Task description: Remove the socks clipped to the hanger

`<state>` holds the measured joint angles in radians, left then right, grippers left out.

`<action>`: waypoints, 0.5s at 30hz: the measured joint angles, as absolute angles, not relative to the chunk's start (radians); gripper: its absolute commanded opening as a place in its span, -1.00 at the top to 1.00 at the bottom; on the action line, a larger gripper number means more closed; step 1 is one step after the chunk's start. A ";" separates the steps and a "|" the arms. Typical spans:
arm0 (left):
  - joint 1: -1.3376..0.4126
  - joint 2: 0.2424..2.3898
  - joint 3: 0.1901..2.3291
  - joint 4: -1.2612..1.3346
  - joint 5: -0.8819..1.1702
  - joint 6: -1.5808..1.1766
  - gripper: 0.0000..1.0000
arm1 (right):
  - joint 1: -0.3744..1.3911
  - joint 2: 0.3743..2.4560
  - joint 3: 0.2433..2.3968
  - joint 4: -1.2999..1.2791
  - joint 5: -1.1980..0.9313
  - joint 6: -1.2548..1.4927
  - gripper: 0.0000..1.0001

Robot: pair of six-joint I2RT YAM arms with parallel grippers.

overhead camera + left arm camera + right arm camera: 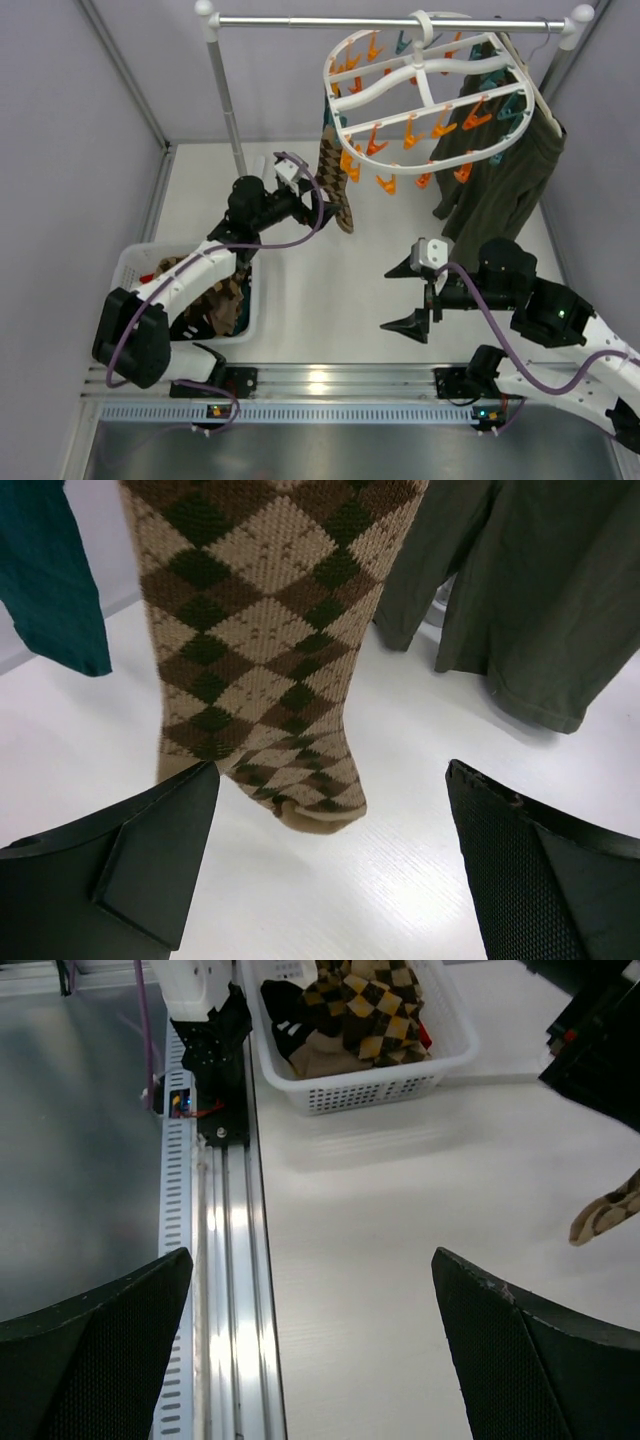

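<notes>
Unloading, partway: socks (215, 300) lie in the basket (126, 265) at left; my left fingers (130, 870), spread, face the toe of an argyle sock (270, 630) hanging from the hanger (429, 85), a teal sock (50, 570) beside it; right fingers (520, 1350) spread, empty, above the bench (330, 290).

Left pincer (332, 772) spread wide, arm extended; right pincer (402, 297) likewise.

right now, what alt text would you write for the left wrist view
A brown-and-tan argyle sock hangs down the middle, its toe well above the white table, just ahead of the open left end effector. A teal sock hangs at upper left and a dark green garment at upper right.
</notes>
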<state>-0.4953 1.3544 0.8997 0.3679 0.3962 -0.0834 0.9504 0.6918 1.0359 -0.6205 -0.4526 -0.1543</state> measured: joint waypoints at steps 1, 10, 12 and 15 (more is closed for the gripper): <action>-0.477 1.357 0.901 0.375 0.431 -0.083 -0.97 | 0.950 0.676 1.010 -0.611 -0.452 -0.147 -0.99; -0.364 1.510 1.021 0.406 0.681 -0.078 -0.97 | 0.950 0.600 0.879 -0.548 -0.527 -0.107 -0.99; -0.363 1.568 1.081 0.409 0.722 -0.077 -0.97 | 0.950 0.619 0.872 -0.528 -0.540 -0.103 -0.99; -0.363 1.662 1.179 0.413 0.782 -0.082 -0.66 | 0.950 0.637 0.850 -0.487 -0.561 -0.092 -0.99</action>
<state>-0.3634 1.6615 1.1786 0.4126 0.7818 -0.0818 0.9504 0.6369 0.8497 -0.4870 -0.5606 -0.0917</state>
